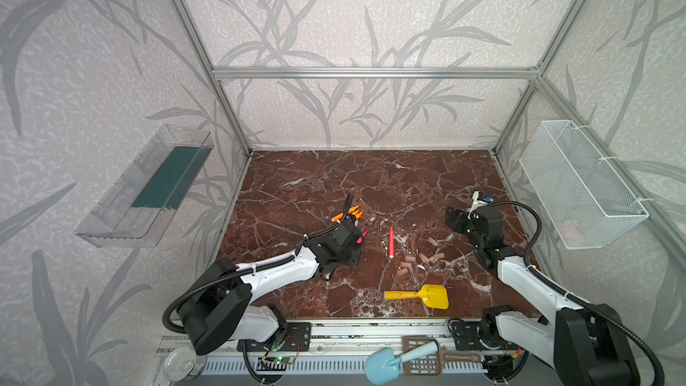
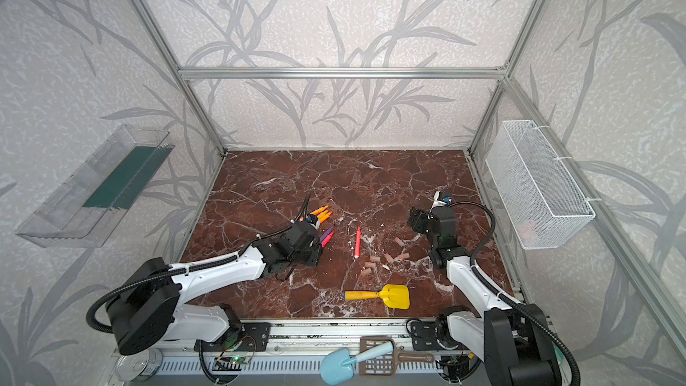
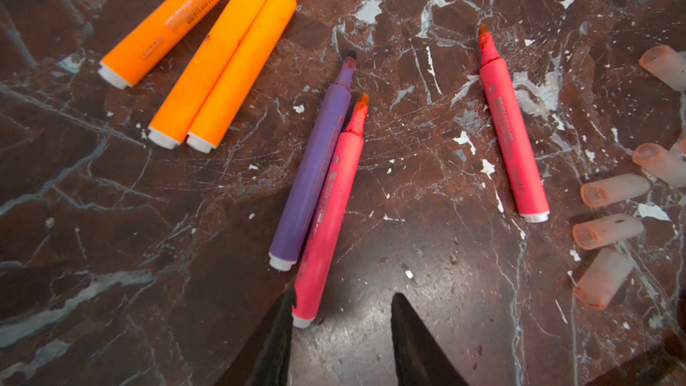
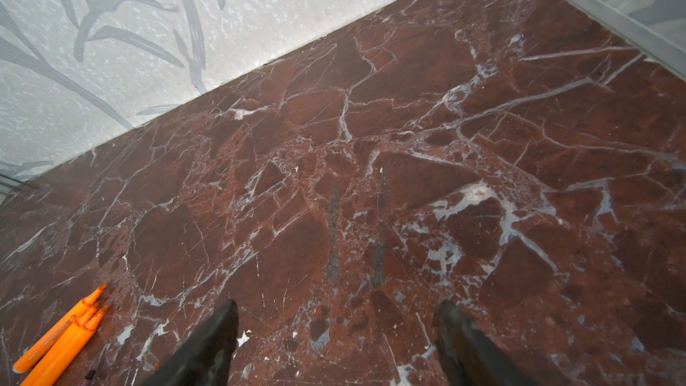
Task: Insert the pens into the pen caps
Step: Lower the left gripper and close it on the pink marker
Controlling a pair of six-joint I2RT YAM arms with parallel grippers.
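Now the left hand point(image 3: 341, 304) stands half open, holding nothing; one dark finger point(image 3: 278, 328) is above the rear end of a slim pink-red marker pen point(image 3: 330, 209) lying flat on the brown marble bench point(image 3: 111, 217), touching a purple pen point(image 3: 315, 165). Closing should be centred on the pink barrel alone, so the purple neighbour is not pinched. Short translucent pinkish caps point(image 3: 612, 189) lie well to the right. The right hand point(image 4: 336, 315) hovers wide open, empty, over bare marble.

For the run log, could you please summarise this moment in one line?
left gripper: open, pink pen end below one finger | right gripper: open, empty | pens: six uncapped | pen caps: loose, empty
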